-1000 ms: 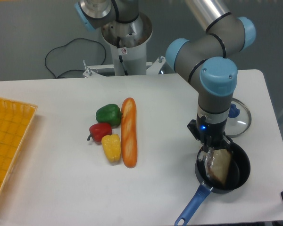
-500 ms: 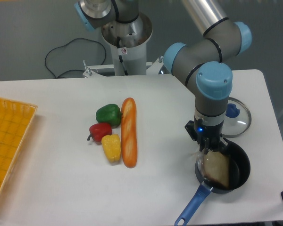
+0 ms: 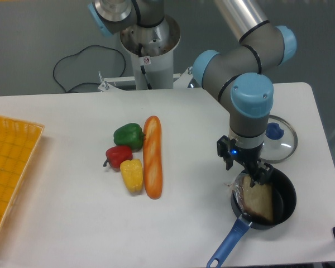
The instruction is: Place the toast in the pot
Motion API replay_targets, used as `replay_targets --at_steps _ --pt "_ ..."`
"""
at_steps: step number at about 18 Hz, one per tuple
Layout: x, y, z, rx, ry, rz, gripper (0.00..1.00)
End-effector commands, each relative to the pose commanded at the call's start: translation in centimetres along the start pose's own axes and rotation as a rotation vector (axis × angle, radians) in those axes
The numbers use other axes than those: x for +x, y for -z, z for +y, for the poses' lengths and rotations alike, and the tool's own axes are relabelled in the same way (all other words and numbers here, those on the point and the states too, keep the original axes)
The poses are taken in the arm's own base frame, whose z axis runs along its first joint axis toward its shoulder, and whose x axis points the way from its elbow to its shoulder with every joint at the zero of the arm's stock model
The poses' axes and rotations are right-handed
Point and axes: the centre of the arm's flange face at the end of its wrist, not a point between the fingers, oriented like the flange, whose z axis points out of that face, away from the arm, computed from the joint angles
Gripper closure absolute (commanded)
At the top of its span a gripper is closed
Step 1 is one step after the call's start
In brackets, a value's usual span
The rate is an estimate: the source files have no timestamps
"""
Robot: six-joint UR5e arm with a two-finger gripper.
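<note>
The toast [image 3: 258,202], a beige slice in shiny clear wrap, lies inside the black pot [image 3: 288,192] at the front right of the table. An edge of the wrap sticks up over the pot's left rim. The pot's blue handle [image 3: 226,247] points toward the front left. My gripper [image 3: 255,177] points straight down, just above the pot's left rear rim and the toast's upper edge. Its fingers stand wide apart and hold nothing.
A glass lid with a blue knob [image 3: 279,139] lies just behind the pot. A baguette [image 3: 152,157] and green [image 3: 128,135], red [image 3: 118,156] and yellow [image 3: 132,175] peppers lie mid-table. An orange tray [image 3: 8,173] is at the left edge. The arm's base [image 3: 148,50] stands at the back.
The gripper has let go of the toast and shifted slightly left. The toast has settled flat in the pot.
</note>
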Motion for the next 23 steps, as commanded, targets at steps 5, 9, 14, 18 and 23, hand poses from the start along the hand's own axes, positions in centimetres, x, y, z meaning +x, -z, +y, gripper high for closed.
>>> replay_targets --at_steps 5,9,14,18,23 --pt "0.7 1.9 1.5 0.001 0.019 -0.014 0.00" --pt "1.1 3.2 2.3 -0.002 0.028 -0.021 0.00" --pt "1.1 3.7 4.2 -0.055 -0.040 0.016 0.00" --pt "1.2 3.6 4.8 -0.095 -0.092 0.030 0.00" --pt "1.0 3.8 5.1 -0.091 -0.089 0.034 0.00"
